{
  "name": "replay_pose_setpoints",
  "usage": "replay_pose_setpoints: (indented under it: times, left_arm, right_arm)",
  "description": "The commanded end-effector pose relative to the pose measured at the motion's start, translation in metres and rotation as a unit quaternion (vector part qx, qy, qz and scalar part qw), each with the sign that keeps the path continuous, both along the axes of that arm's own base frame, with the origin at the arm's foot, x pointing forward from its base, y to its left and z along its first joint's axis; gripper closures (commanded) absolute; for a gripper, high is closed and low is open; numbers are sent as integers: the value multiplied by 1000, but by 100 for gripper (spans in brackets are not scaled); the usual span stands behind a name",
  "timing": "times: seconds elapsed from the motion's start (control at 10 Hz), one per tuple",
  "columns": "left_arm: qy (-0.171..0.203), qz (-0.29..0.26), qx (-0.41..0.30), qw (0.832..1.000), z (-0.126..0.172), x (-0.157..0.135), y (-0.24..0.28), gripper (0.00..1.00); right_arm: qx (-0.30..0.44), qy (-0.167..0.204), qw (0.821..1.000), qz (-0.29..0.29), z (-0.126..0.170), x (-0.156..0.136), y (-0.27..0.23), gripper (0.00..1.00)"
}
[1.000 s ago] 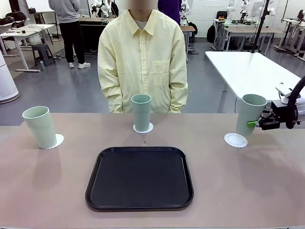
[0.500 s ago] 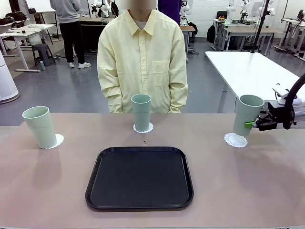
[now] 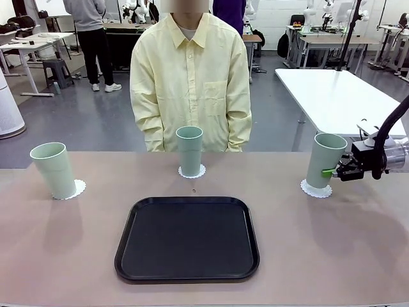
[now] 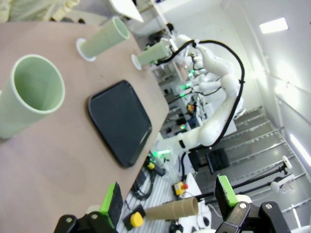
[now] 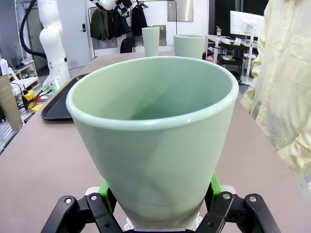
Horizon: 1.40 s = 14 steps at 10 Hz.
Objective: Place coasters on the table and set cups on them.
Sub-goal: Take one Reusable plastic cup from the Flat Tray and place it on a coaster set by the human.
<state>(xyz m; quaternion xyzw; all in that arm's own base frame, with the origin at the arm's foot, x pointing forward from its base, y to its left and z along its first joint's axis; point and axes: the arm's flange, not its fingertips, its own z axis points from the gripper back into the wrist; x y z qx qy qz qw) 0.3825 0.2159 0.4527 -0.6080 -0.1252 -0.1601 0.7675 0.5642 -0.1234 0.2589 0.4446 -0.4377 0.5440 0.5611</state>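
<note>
1. Front view: last cup (image 3: 325,160) is held by the right gripper (image 3: 335,171), pads clenched on its side about mid-height, tilted a bit toward 1 o'clock. Its base is at the 3rd coaster (image 3: 316,189), at 3 o'clock of the black tray (image 3: 187,238); whether it's fully seated can't be told.
2. Right wrist view: same cup (image 5: 153,141) is seen clamped betw. the green pads (image 5: 104,188), w/ the coaster's scalloped edge (image 5: 128,224) peeking out just under the base.
3. Other 2 cups are already set on coasters: one at 12 o'clock of the tray (image 3: 190,149), one at 9–10 o'clock (image 3: 54,169), sitting off-centre on its disc (image 3: 78,188).
4. Left gripper (image 4: 172,204) is seen released in the left wrist view, jaws wide, nothing betw. them, held off the table (image 3: 77,256).
5. Step judged: final placement, nearly done. Next move likely calls for the cup to be straightened, lowered flat and centred, then pads opened and pulled back toward 3 o'clock w/o nudging it.
6. Edges/room: table's far edge is near at 12 o'clock of the cup; person (image 3: 190,77) stands behind the middle cup, well apart. Open tabletop is left at 6 o'clock and 3 o'clock for retreat.
</note>
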Motion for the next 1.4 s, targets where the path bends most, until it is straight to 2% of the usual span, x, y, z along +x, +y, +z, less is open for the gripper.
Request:
replay_pose_setpoints:
  times: [0.0, 0.8, 1.2, 1.3]
  left_arm:
    - [-4, 2, -5, 1000, 3, 0, 1, 0]
    - [-4, 2, -5, 1000, 3, 0, 1, 0]
    - [-4, 2, -5, 1000, 3, 0, 1, 0]
    - [-4, 2, -5, 1000, 3, 0, 1, 0]
  right_arm:
    - [-11, 0, 1000, 11, -3, 5, -1, 17]
    - [-14, 36, 999, 13, -17, 10, -2, 17]
    - [-11, 36, 999, 14, -19, 11, -4, 17]
    - [-12, 40, 999, 18, -20, 10, -4, 8]
